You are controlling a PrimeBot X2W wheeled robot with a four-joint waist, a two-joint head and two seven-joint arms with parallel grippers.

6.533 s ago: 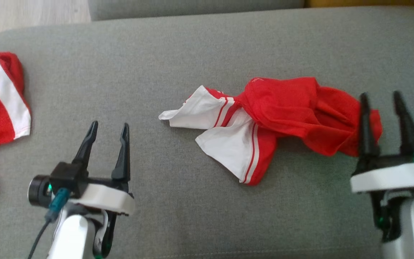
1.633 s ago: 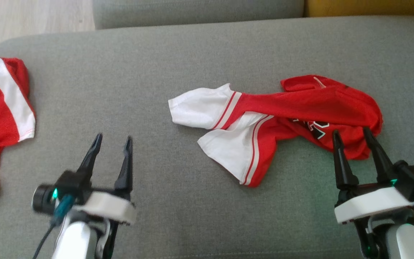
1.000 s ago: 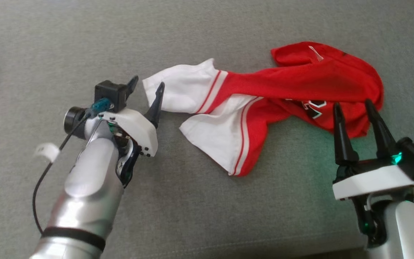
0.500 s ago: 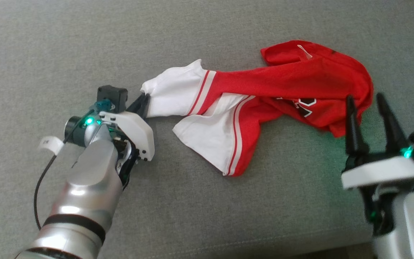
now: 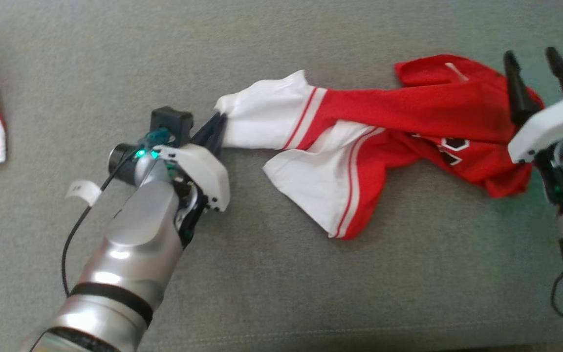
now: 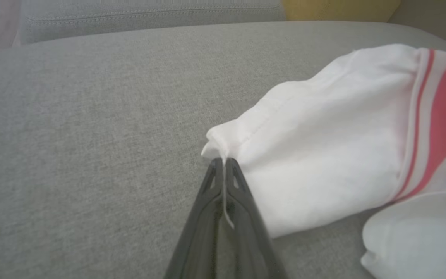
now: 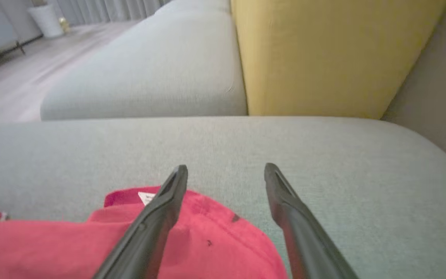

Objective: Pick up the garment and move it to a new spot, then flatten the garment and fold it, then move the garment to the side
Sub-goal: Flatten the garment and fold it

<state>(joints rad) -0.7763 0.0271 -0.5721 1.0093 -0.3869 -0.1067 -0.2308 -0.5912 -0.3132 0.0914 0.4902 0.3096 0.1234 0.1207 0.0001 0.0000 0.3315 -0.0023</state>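
Head view: your left pincer (image 5: 214,131) was clamped on the garment (image 5: 399,110) at its white sleeve tip, on the sofa cushion (image 5: 281,293) | left wrist view: only a hem sliver was pinched; a lift could pull it free | right wrist view: your right pincer (image 7: 225,170) hung wide above the red end.

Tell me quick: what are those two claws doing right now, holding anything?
Left gripper: closed, pinching the white corner of the garment.
Right gripper: open, holding nothing.
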